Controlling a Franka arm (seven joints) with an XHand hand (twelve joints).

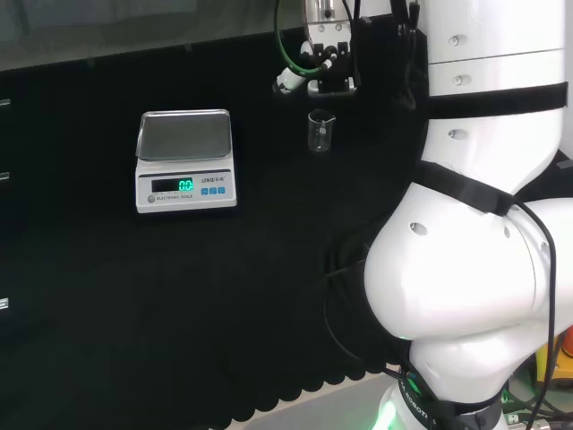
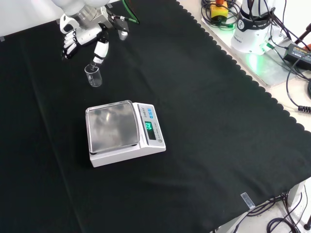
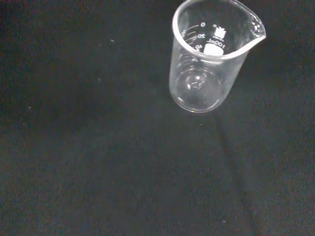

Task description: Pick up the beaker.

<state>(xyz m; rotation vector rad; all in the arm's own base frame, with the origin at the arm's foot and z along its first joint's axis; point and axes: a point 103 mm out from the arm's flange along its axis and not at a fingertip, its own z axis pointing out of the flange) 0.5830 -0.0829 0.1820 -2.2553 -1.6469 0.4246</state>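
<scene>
The beaker (image 2: 93, 75) stands upright and empty on the surface (image 2: 204, 126), beyond the scale (image 2: 121, 132) in the front view. The robot hand (image 2: 77, 39) hovers just above it, fingers relaxed, holding nothing. Best play: descend straight, wrap around the wall, avoid tipping it.

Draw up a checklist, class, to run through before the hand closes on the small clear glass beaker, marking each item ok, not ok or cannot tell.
1. Small clear glass beaker upright on the black cloth: ok.
2. Beaker looks empty in the wrist view: ok.
3. Black and white hand close to the beaker: ok.
4. Fingers around the beaker: not ok, not yet.
5. White weighing scale apart from the beaker: ok.
6. Fingers open enough: cannot tell.
</scene>
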